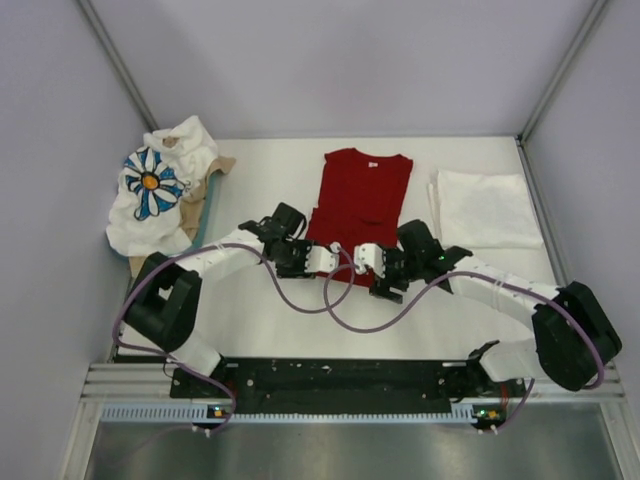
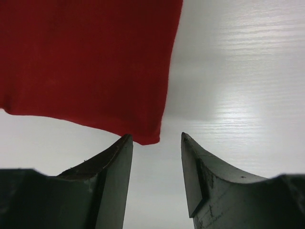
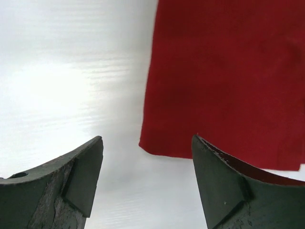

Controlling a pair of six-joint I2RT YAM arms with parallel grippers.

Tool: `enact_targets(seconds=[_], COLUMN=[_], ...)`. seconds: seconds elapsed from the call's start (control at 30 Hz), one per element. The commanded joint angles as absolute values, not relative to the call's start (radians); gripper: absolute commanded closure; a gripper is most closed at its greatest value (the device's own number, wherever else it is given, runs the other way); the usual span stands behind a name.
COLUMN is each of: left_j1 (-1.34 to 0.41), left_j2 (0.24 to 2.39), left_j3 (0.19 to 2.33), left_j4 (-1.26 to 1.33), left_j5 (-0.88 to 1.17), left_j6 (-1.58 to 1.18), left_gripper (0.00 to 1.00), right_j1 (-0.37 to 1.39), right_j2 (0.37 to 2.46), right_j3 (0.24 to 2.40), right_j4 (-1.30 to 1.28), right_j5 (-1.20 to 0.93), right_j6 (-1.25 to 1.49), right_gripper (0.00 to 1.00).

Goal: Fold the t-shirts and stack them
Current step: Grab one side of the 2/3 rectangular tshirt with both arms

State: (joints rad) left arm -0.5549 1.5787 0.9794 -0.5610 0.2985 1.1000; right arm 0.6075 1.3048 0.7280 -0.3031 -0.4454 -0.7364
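The red t-shirt (image 1: pixel 358 195) lies flat mid-table, sleeves folded in, collar at the far end. My left gripper (image 1: pixel 310 266) is open and empty at its near left hem corner. In the left wrist view that corner of the red t-shirt (image 2: pixel 86 62) ends just ahead of the gripper (image 2: pixel 155 136), between the tips. My right gripper (image 1: pixel 385 285) is open and empty at the near right corner, and the red t-shirt (image 3: pixel 228 76) lies just beyond the gripper (image 3: pixel 147 137). The white t-shirt (image 1: pixel 488 208) lies folded at the right. The daisy t-shirt (image 1: pixel 150 188) lies crumpled at the left.
The daisy shirt rests with tan cloth in a teal basket (image 1: pixel 208 195) at the table's left edge. Grey walls close in the left, back and right sides. Purple cables loop from both wrists over the table in front of the red shirt.
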Motion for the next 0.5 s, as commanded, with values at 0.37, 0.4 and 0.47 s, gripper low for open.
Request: enact_targets(seconds=[0.37, 0.4, 0.47], left_j1=[-0.561, -0.563, -0.561], left_j2=[1.704, 1.709, 1.707], left_j3=[0.997, 1.006, 1.020], left_j4=[-0.511, -0.524, -0.544], left_j5=[0.269, 0.268, 0.276], left_j6=[1.114, 1.105, 1.071], left_gripper=[0.65, 0.75, 1.00], right_j1=[0.683, 0.689, 0.690], right_j2=[1.497, 1.508, 1.519], right_j3=[0.719, 0.722, 0.729], right_j4=[-0.207, -0.218, -0.218], right_j5=[-0.282, -0.275, -0.267], right_j6=[-0.897, -0.903, -0.897], right_gripper=[0.46, 0.52, 0.74])
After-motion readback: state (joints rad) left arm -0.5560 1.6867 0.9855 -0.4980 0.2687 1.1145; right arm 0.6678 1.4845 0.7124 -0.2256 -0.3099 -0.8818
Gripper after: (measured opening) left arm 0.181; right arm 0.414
